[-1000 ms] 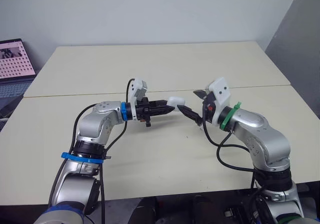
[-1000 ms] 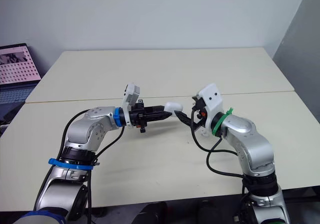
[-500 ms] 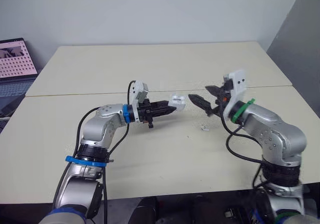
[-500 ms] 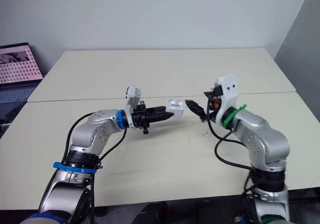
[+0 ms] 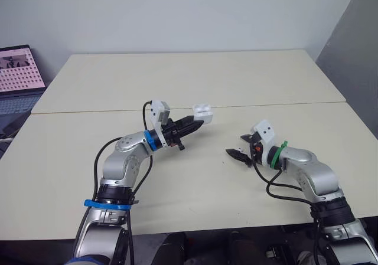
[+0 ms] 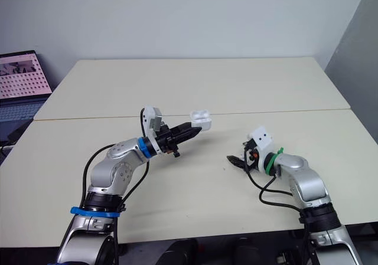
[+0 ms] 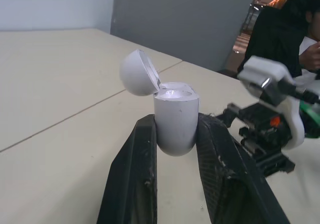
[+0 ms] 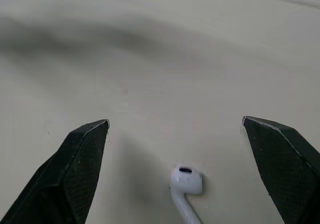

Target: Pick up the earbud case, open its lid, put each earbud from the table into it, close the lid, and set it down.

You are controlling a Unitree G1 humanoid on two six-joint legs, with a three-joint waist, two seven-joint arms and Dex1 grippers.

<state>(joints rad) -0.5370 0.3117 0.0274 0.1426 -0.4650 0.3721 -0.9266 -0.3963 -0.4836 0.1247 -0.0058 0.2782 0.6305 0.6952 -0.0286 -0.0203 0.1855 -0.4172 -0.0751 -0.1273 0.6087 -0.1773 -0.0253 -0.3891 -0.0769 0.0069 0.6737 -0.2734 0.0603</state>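
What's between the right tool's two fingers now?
A small white earbud lies on the cream table between the open right tool's black fingers, touching neither, per the right wrist view.

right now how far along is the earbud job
Done: the left tool holds the earbud case off the table, lid open. In hand: the right tool hangs open, low over an earbud lying on the table. Left: grasp that earbud, seat it, close the lid, set the case down. Whether the case already holds one is unclear.
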